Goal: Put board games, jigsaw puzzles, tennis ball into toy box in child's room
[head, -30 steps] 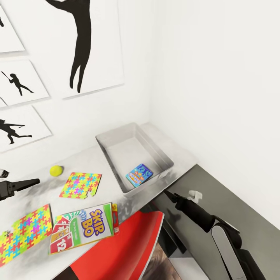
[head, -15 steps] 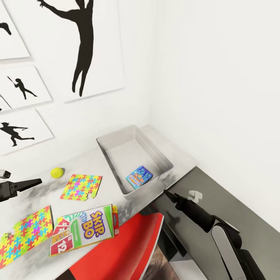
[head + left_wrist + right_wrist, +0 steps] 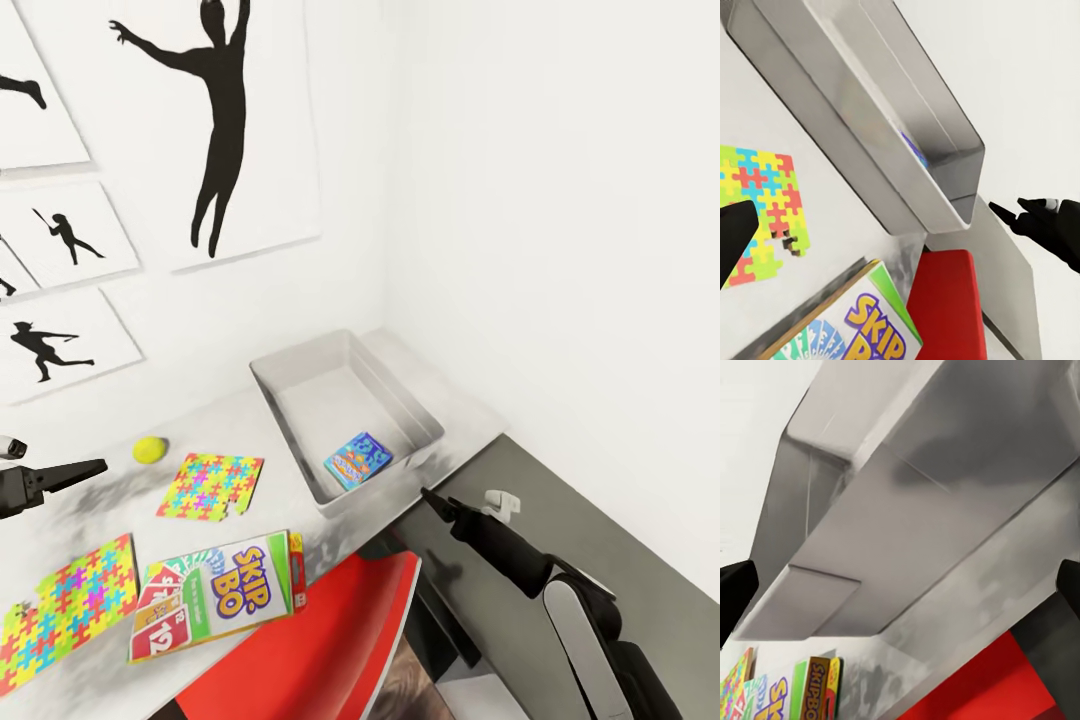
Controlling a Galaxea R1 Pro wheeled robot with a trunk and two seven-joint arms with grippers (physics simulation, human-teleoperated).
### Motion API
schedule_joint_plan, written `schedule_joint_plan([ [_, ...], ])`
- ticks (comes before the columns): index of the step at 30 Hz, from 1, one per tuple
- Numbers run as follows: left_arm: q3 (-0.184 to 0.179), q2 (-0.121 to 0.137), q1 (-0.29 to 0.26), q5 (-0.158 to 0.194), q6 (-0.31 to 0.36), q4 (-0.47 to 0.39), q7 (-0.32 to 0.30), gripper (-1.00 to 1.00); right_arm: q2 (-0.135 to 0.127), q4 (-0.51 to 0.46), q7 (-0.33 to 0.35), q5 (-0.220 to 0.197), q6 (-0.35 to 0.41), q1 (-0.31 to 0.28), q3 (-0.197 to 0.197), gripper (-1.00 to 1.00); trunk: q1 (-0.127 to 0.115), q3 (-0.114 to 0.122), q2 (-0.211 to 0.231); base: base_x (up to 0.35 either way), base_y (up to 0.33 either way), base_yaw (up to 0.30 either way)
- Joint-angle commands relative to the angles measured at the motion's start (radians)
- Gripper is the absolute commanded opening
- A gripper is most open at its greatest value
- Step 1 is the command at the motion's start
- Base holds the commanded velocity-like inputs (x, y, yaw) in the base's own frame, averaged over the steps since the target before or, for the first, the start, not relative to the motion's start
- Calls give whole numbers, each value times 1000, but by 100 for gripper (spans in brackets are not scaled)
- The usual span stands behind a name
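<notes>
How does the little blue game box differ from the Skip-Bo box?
The blue game box lies inside the grey toy box; the Skip-Bo box lies out on the white table, near its front edge. The blue one looks much smaller. Its print is mostly blue, while Skip-Bo's is white and green with red cards. Both lie flat, printed face up.

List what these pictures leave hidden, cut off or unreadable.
- Blue game in the toy box: print too small to read in the head view; in the left wrist view the box wall hides all but a sliver.
- Nearer puzzle: cut off by the head view's left edge.
- Left gripper: partly out of frame, jaws unclear.
- Third game, bed: not to be made out.
</notes>
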Motion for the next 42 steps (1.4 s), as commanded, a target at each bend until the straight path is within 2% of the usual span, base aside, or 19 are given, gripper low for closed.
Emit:
schedule_joint_plan([
  [1,0,0,-1,-1,11,0,-5,100,0,-1,0,-7,7,-1,-1,100,0,0,-1,0,0,0],
  [42,-1,-4,2,-1,-15,5,-5,100,5,-1,-2,-8,4,-1,-1,100,0,68,-1,0,0,0],
])
